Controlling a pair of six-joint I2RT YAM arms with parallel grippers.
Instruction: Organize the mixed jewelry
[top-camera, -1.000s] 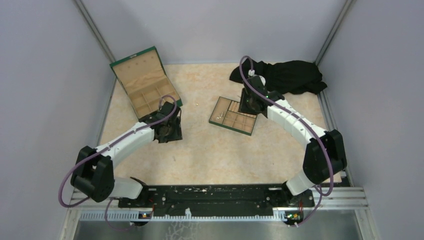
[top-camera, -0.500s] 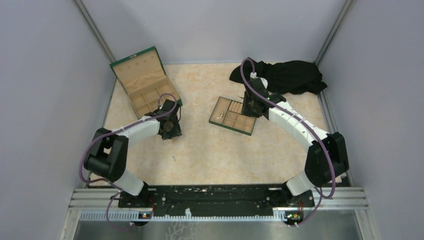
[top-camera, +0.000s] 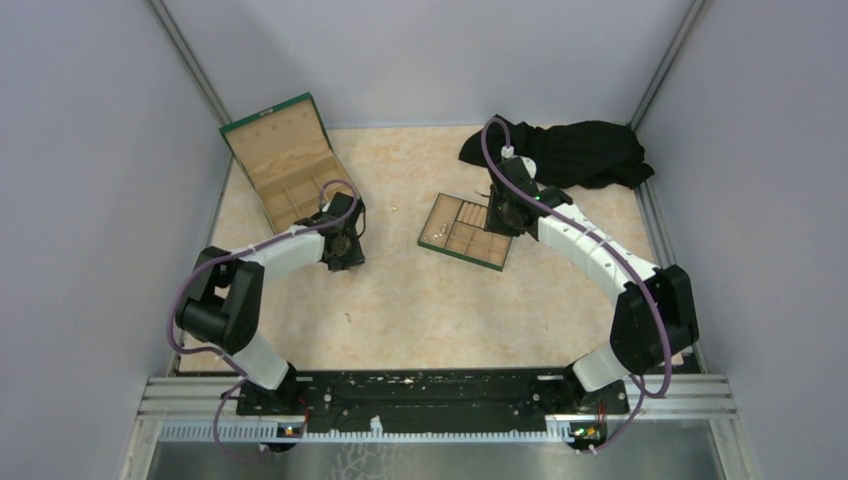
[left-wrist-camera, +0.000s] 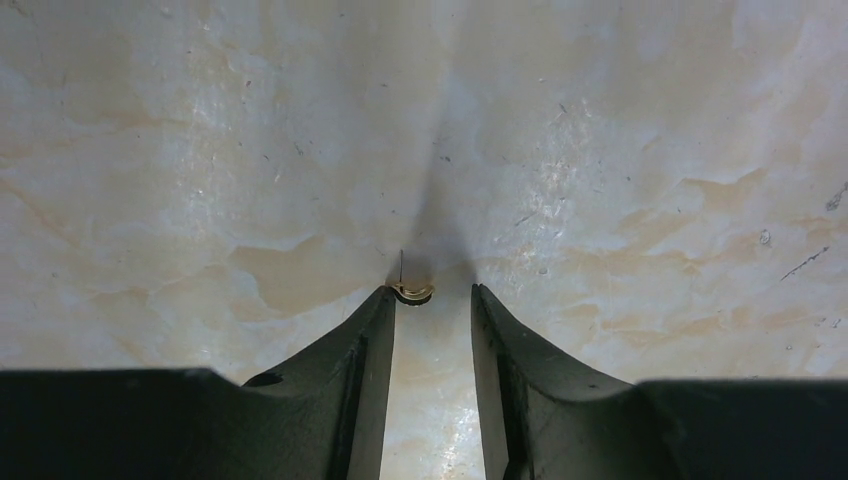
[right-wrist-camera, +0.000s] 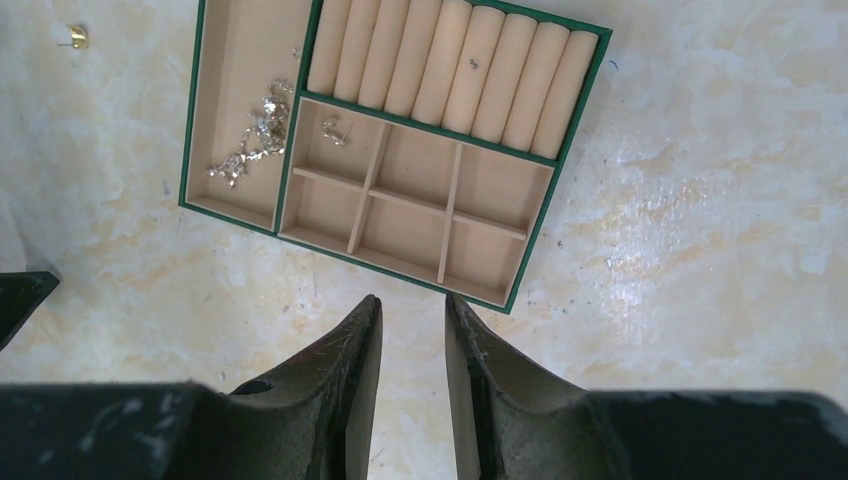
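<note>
A tiny gold earring (left-wrist-camera: 412, 292) of the mixed jewelry lies on the table, touching the tip of my left gripper's (left-wrist-camera: 432, 290) left finger. The jaws stand apart around it, not clamped. In the top view this gripper (top-camera: 345, 250) is low over the table by the open box. My right gripper (right-wrist-camera: 412, 300) hangs open and empty just short of the tan wooden tray (right-wrist-camera: 520, 270). In the tray's long compartment lies a silvery tangle (right-wrist-camera: 250, 140), and a small piece (right-wrist-camera: 335, 130) sits in a square one. A gold stud (right-wrist-camera: 75, 37) rests on the table beyond the tray.
An open green-edged wooden box (top-camera: 290, 170) stands at the back left, close to my left gripper. A black cloth (top-camera: 570, 150) is heaped at the back right. A row of padded rolls (right-wrist-camera: 450, 70) fills the tray's far part. Grey walls close in both sides.
My left arm has folded in, its gripper shifting slightly towards the box and dropping to the table, jaws narrowing. My right gripper has barely moved.
</note>
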